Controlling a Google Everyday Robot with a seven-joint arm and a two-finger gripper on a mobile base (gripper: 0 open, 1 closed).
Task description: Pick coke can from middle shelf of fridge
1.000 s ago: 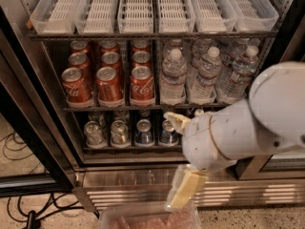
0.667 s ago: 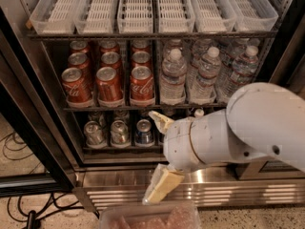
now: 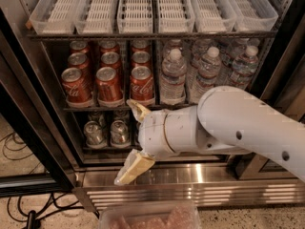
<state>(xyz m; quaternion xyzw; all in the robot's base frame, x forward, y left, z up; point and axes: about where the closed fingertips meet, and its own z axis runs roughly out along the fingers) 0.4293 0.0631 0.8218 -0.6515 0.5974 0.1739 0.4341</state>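
Observation:
Several red coke cans stand in three lanes on the left half of the middle shelf (image 3: 107, 108) of the fridge (image 3: 32, 128); the front ones are at left (image 3: 76, 87), centre (image 3: 108, 84) and right (image 3: 142, 83). My gripper (image 3: 134, 139) is open and empty, with one cream finger (image 3: 138, 110) just under the right front can and the other finger (image 3: 131, 168) down in front of the base panel. It hangs in front of the lower shelf, outside the fridge. The white arm (image 3: 238, 123) fills the lower right.
Water bottles (image 3: 172, 78) fill the shelf's right half. White slotted trays (image 3: 138, 8) sit on the shelf above. Silver-grey cans (image 3: 93, 132) stand on the lower shelf. The ridged steel base panel (image 3: 200, 187) is below, with a clear plastic bin (image 3: 150, 216) at the bottom edge and cables (image 3: 19, 149) on the floor at left.
The arm has swung left and the gripper has moved left with it, now hiding the right part of the lower shelf's cans. The cans on the middle shelf have not moved.

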